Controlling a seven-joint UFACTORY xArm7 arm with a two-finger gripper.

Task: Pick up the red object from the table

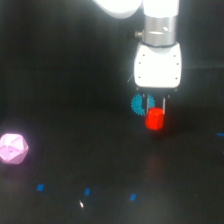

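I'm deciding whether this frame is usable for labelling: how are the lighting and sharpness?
Exterior view: very dim, the table nearly pure black; the white claw housing is overexposed and glows. The whole frame is soft: the claw fingers, red object, cyan spiky ball and pink polyhedron all have blurred edges.

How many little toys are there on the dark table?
3. The pink faceted polyhedron sits at the exterior view's left; the red object is under the pincer; the cyan spiky ball is just behind, partly hidden.
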